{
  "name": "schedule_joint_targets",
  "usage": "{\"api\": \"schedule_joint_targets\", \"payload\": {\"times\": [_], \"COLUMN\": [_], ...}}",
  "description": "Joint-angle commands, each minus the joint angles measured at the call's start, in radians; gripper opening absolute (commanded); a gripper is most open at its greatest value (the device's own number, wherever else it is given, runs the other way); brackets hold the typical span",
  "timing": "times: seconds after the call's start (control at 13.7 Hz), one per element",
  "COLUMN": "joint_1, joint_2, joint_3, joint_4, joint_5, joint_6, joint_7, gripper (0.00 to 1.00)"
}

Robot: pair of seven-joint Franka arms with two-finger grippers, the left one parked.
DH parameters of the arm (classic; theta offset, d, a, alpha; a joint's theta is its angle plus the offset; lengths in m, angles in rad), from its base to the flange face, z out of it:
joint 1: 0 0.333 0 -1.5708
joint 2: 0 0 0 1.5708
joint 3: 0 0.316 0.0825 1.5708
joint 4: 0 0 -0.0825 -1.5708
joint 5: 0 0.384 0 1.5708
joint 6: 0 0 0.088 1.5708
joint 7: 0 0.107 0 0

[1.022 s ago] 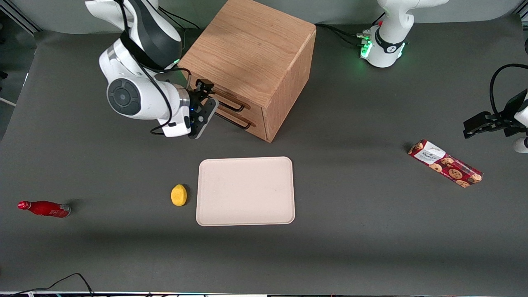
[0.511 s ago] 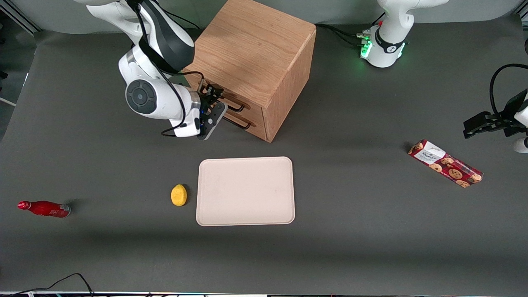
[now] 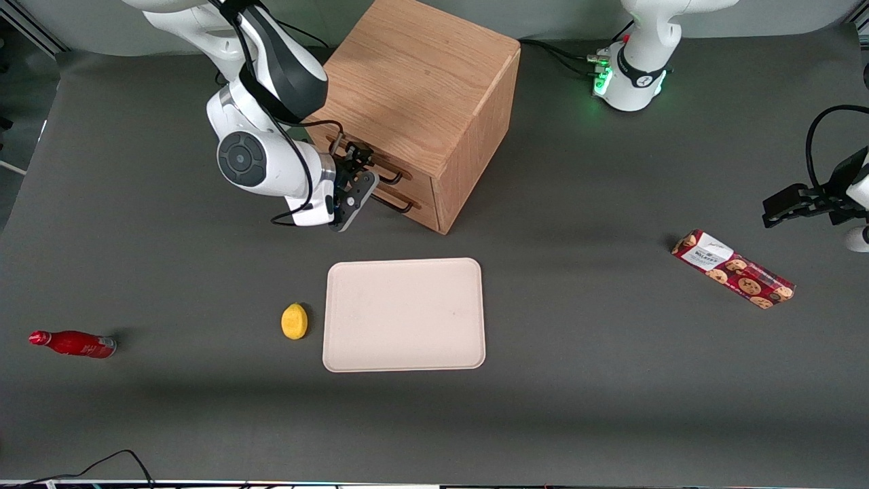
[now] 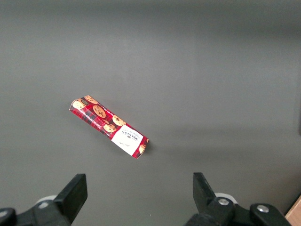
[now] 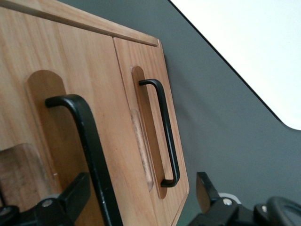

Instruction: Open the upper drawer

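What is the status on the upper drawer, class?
Claw open, at the upper drawer handle, fingers either side of the bar. Drawer shut. Nothing in the way.

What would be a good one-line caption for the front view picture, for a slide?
The gripper, fingers open, reaches the black handle of the oak cabinet's upper drawer, which looks shut.

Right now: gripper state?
Gripper: open, holding nothing, fingers either side of the upper drawer's handle, in front of the upper drawer.
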Motion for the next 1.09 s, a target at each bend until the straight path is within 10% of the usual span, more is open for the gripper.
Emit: {"api": "schedule_joint_targets", "payload": {"times": [0.0,1.02], "joint_1": [0.0,-0.02], "joint_2": [-0.017,0.139], "joint_3": [0.0,-0.069], "joint_4": [-0.023,0.114], "joint_5": [0.008,-0.151], "joint_6": [0.033,0.061], "joint_7": [0.013,0.001], "gripper": [1.0,1.0]}}
